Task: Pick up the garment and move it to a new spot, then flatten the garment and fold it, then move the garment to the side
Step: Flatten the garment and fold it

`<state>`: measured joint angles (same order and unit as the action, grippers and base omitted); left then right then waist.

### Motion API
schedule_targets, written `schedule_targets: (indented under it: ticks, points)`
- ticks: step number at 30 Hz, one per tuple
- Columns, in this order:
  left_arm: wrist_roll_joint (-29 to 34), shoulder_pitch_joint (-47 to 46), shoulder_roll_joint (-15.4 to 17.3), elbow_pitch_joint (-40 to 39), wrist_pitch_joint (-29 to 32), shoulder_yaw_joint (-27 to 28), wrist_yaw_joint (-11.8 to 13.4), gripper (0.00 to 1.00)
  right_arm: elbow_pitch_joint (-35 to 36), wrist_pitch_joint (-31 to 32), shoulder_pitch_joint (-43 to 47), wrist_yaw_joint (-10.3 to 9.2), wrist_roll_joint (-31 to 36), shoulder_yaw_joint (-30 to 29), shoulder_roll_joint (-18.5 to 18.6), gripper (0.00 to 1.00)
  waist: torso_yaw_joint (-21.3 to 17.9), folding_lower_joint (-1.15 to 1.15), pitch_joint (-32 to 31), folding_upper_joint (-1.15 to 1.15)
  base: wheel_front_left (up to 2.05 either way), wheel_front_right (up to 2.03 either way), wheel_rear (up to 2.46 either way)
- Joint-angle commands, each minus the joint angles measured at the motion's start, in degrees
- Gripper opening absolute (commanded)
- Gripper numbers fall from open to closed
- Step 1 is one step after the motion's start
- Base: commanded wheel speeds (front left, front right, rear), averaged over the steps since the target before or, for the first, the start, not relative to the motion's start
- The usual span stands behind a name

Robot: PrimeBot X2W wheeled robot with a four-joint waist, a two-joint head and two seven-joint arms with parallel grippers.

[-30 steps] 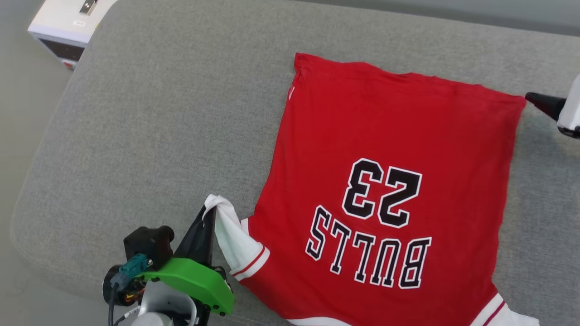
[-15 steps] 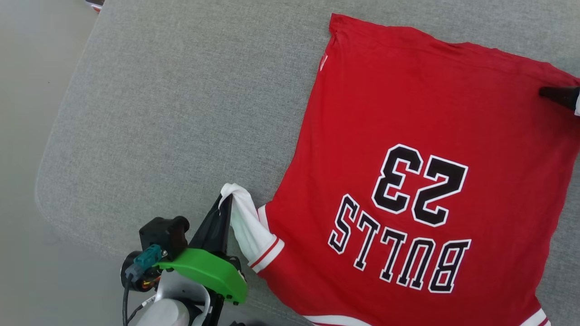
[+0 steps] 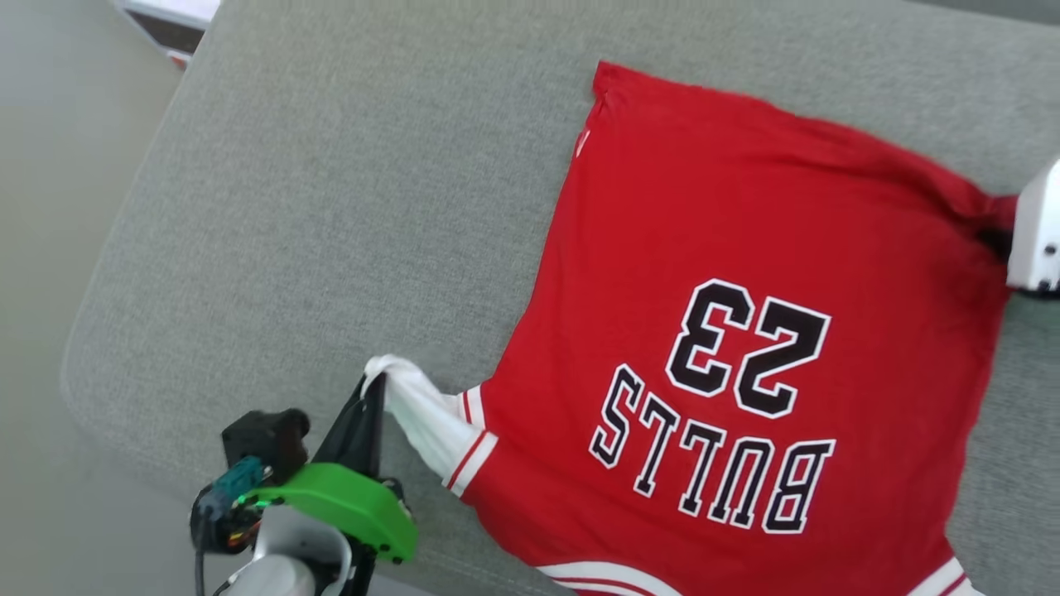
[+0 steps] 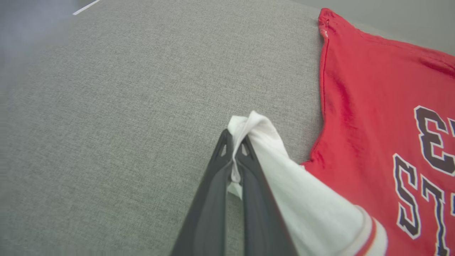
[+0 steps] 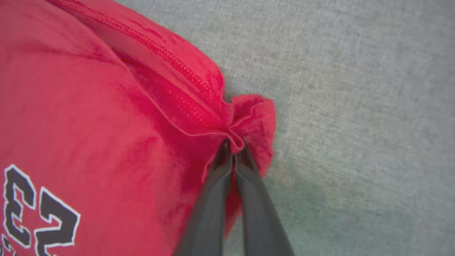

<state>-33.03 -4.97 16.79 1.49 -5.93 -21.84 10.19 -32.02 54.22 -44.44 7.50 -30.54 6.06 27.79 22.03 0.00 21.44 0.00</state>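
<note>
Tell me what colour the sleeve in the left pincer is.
The sleeve is white with a red stripe near its end; the left wrist view shows it best.

A grey woven cushion (image 3: 331,207) with a rounded edge and corner carries everything. The garment (image 3: 745,248) lies on its right part, spread mostly flat with the print facing up. In the head view its black "23" and "BULLS" read upside down. Its white sleeve (image 3: 418,410) at the near left is pulled up off the fabric, and the far right hem corner (image 5: 249,113) is bunched and raised.
</note>
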Motion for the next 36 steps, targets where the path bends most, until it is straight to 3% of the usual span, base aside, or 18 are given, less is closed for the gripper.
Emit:
schedule_targets:
  ticks: [1,9,17,22,28,35,36]
  points:
    - [-0.54,1.11,0.92,0.33,0.05,0.59,0.58,0.00,-0.08,-0.65,3.53,-0.01,-0.69,0.60,0.03,0.00,-3.36,0.00,-4.17,0.00,0.00,0.00,0.00]
    - [-2.35,6.37,3.94,0.12,1.48,3.66,2.89,0.00,8.18,-7.62,17.82,-0.01,-4.59,-1.49,1.31,0.00,-10.28,0.00,-11.31,0.00,0.00,0.00,0.00]
    - [-4.24,11.31,6.27,-0.78,3.38,6.52,5.43,0.00,18.28,-10.92,35.01,-0.01,-4.70,-7.15,-1.22,0.00,-16.73,0.00,-15.68,0.00,0.00,0.00,0.00]
    - [-5.05,13.87,7.17,-1.36,4.10,7.72,6.66,0.00,24.46,-11.47,46.10,-0.01,-2.86,-11.32,-5.32,0.00,-19.95,0.00,-17.69,0.00,0.00,0.00,0.00]
    - [-5.85,15.89,7.91,-1.76,4.80,8.41,7.25,0.00,30.39,-11.44,57.78,-0.01,-0.86,-15.82,-13.07,0.00,-22.71,0.00,-18.39,0.00,0.00,0.00,0.00]
    - [-6.10,16.07,7.76,-1.91,5.09,8.27,7.68,0.00,31.97,-13.89,63.30,-0.01,0.03,-18.01,-20.85,0.00,-23.89,0.00,-17.98,0.00,0.00,0.00,0.00]
    - [-6.11,16.02,7.62,-2.02,5.12,8.10,7.69,0.00,31.96,-14.86,63.19,-0.01,0.02,-18.16,-21.35,0.18,-23.96,0.00,-17.88,0.00,0.00,0.00,0.00]
